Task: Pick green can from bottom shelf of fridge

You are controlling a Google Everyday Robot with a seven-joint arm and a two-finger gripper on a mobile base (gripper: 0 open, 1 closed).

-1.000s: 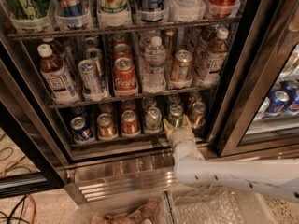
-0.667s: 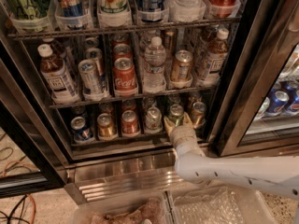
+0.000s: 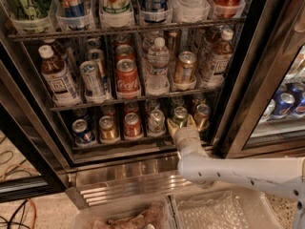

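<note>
The green can (image 3: 180, 114) stands upright on the bottom shelf (image 3: 119, 142) of the fridge (image 3: 234, 80), long axis vertical, silver top up, right at the gripper (image 3: 181, 124); whether it is clasped cannot be told.

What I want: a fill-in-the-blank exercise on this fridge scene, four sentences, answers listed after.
The gripper, at the green can, reaches in from the lower ___ of the picture.
Counted from the left, the green can is the ___ in the front row on the bottom shelf.
The white-silver can stands just ___ of the green can in the picture.
The red Coca-Cola can stands one shelf ___ the green can.
Missing words: right; fifth; left; above.
</note>
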